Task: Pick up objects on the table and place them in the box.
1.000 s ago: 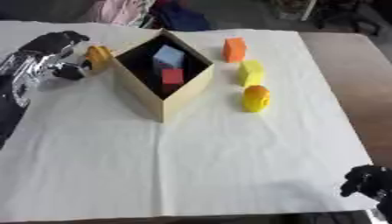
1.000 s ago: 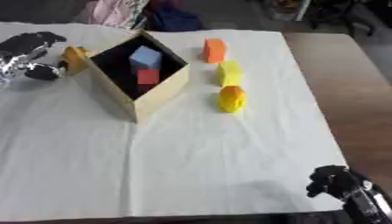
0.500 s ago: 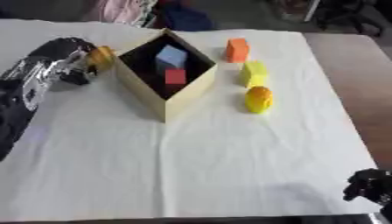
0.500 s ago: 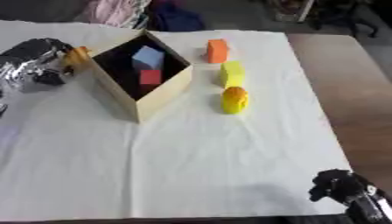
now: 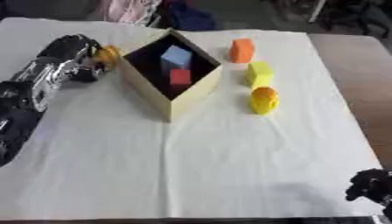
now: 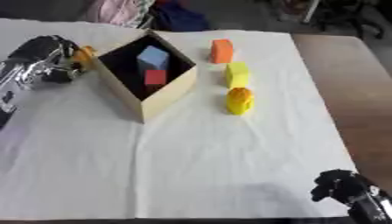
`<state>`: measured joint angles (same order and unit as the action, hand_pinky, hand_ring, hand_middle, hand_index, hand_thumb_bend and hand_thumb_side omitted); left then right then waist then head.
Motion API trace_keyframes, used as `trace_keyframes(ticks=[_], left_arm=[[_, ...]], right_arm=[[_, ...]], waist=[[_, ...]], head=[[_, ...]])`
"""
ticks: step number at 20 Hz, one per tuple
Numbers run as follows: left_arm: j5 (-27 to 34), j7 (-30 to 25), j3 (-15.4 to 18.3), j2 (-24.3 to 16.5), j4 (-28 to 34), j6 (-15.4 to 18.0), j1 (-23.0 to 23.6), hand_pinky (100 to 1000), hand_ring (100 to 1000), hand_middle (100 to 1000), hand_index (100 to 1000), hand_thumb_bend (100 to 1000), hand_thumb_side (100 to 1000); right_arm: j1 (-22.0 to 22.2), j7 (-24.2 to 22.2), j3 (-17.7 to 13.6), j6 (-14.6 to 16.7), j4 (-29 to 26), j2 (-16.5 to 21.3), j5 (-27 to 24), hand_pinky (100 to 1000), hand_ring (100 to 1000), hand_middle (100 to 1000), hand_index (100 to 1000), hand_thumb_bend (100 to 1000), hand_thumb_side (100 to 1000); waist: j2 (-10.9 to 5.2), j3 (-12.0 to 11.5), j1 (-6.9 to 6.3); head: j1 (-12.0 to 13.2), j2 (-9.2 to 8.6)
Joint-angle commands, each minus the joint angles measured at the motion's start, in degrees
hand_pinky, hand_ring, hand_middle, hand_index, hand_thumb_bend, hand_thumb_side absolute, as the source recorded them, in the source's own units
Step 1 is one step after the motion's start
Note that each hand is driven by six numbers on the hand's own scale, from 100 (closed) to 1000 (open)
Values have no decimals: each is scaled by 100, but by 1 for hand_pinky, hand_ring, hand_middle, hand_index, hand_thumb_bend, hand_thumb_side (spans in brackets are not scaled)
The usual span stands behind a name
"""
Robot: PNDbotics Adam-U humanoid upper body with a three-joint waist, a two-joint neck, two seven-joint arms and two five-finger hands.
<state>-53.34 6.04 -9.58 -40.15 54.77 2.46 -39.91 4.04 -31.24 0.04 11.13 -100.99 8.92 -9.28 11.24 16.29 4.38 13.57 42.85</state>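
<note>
- a table with a white cloth [image 5: 191, 166] over it fills the view, and a bare brown strip of table shows on the right side.
- on the far left, the left hand [image 5: 73, 54] is up beside the box, and its fingers are curled round a small orange thing [image 5: 108, 57]. i think it holds it there because the thing goes into the box next.
- only a round bit of the orange thing shows past the fingers, so i cannot tell which way it points.
- the box [image 5: 172, 98] is open on top and turned so one corner points at us. it sits just beside the left hand.
- a light blue block [image 5: 176, 57] and a red block [image 5: 180, 76] lie inside the box, touching each other.
- right of the box, three things wait on the cloth in a row going away from us: an orange block [image 5: 242, 50] far back, a yellow block [image 5: 260, 73] in the middle, and a yellow rounded thing [image 5: 264, 99] closest.
- the yellow rounded thing is about as wide as it is long.
- the right hand [image 6: 341, 188] rests idle at the bottom right corner with curled fingers, holding nothing.
</note>
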Motion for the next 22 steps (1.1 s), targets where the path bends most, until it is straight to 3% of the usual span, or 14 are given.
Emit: trace_keyframes(ticks=[1, 9, 14, 18, 22], left_arm=[[88, 252, -50, -333, 523, 17, -71, 566, 412, 390, 542, 100, 245], [1041, -157, -55, -956, 2235, 215, -37, 602, 444, 411, 565, 100, 234], [1436, -695, -302, -989, 3036, 446, -23, 624, 468, 435, 587, 100, 228], [1341, -1211, -590, -892, 3224, 623, 5, 646, 499, 468, 619, 100, 245], [1077, -1700, -763, -738, 2994, 758, 52, 678, 557, 525, 671, 100, 257]], right_arm=[[-32, 3, -47, 26, -51, 128, -2, 541, 573, 597, 704, 100, 770], [-35, 21, -76, 12, -61, 155, 34, 541, 573, 596, 703, 100, 770], [-37, 10, -67, 12, -58, 161, 38, 542, 573, 596, 703, 100, 768], [-42, 2, -62, 12, -56, 155, 34, 542, 573, 597, 703, 100, 768], [-49, -10, -59, 8, -53, 145, 33, 543, 574, 597, 703, 100, 768]], waist=[[-60, -17, 24], [-107, -87, -57], [-120, -71, -61], [-124, -43, -59], [-125, -25, -60]], head=[[-8, 49], [-187, 124], [-216, 127], [-249, 121], [-293, 100]])
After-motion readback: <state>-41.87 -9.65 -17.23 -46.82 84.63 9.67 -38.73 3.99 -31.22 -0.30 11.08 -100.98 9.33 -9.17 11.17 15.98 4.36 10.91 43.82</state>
